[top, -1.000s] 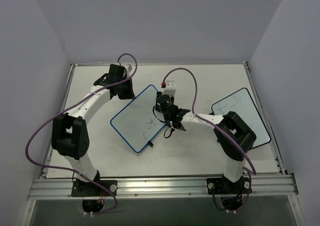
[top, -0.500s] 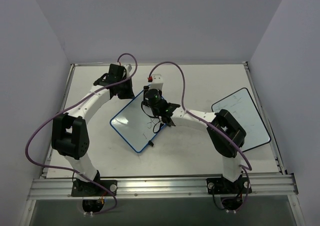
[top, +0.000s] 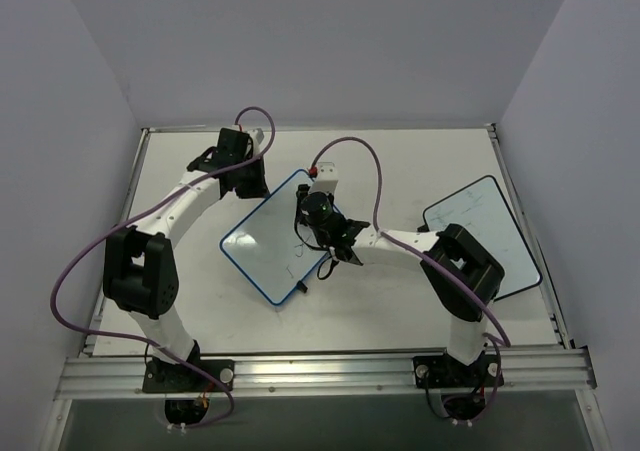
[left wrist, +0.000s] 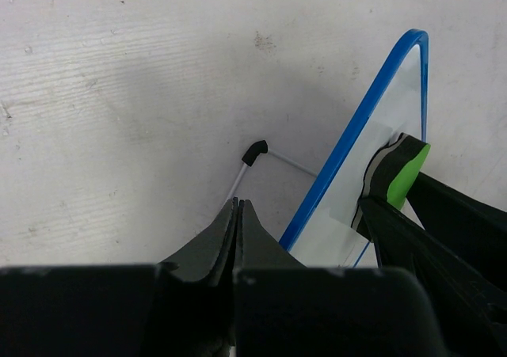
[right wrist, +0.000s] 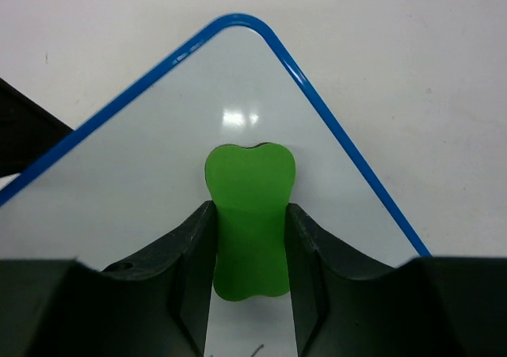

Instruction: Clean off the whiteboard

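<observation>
Hazards, erasing stroke. Left gripper: fingers pressed together, nothing visible between them. Wire stand foot sits just ahead of the tips, with the whiteboard immediately to their right. With no clamp on it, the propped board could skid or tip under wiping pressure. Right gripper: closed on green eraser, which is on the board near the corner ahead. It may overrun the blue frame. Scribbles lie back toward its wrist and may be missed. Black-framed board: well off to its right.
</observation>
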